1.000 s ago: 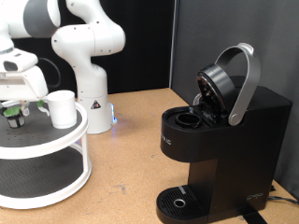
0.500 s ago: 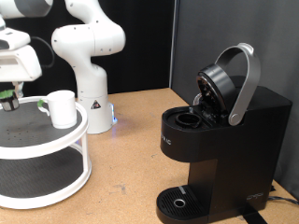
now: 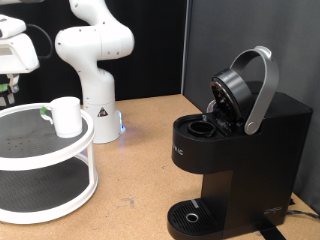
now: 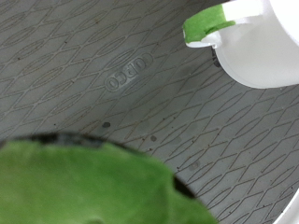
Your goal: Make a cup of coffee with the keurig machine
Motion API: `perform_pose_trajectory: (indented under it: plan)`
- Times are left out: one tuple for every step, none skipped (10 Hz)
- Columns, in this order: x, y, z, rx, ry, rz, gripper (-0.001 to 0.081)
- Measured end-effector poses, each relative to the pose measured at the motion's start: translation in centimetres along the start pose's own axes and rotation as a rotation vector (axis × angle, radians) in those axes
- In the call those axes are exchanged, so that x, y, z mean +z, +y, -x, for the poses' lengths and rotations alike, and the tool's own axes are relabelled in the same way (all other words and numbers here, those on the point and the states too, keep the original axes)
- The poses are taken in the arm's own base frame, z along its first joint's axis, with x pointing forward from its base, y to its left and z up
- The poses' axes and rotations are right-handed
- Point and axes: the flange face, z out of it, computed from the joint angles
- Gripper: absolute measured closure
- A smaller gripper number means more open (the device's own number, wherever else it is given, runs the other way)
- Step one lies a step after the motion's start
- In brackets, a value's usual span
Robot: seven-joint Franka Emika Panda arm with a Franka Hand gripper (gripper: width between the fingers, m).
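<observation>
My gripper (image 3: 9,84) is at the exterior view's top left, above the round stand. It is shut on a small dark pod with a green top (image 3: 8,92), lifted off the stand. The pod's green top (image 4: 84,187) fills the wrist view's foreground. The white cup (image 3: 66,116) stands upright on the stand's top shelf, apart from the gripper, and also shows in the wrist view (image 4: 266,47). The black keurig machine (image 3: 250,160) stands at the right with its silver-handled lid (image 3: 258,85) raised and the pod chamber (image 3: 203,127) open.
The white two-tier round stand (image 3: 75,165) has a grey patterned mat (image 4: 112,103). Green tape is wrapped on the cup's handle. The arm's white base (image 3: 95,60) stands behind on the wooden table (image 3: 140,170). The machine's drip tray (image 3: 190,215) is bare.
The gripper has risen from the stand's top shelf, up and to the left, carrying the pod. The cup and machine have not moved.
</observation>
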Motion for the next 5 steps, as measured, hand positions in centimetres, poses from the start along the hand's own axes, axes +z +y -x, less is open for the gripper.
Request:
perform_pose_trajectory:
  plan:
    - [0.2, 0.0, -0.1, -0.003, 0.002, -0.004, 0.0339]
    - [0.6, 0.2, -0.7, 0.025, 0.045, -0.012, 0.0339]
    - [0.8, 0.9, -1.4, 0.09, 0.114, 0.021, 0.0339]
    - [0.8, 1.9, -2.1, 0.172, 0.179, 0.076, 0.0345]
    - [0.6, 3.0, -2.7, 0.26, 0.24, 0.127, 0.0345]
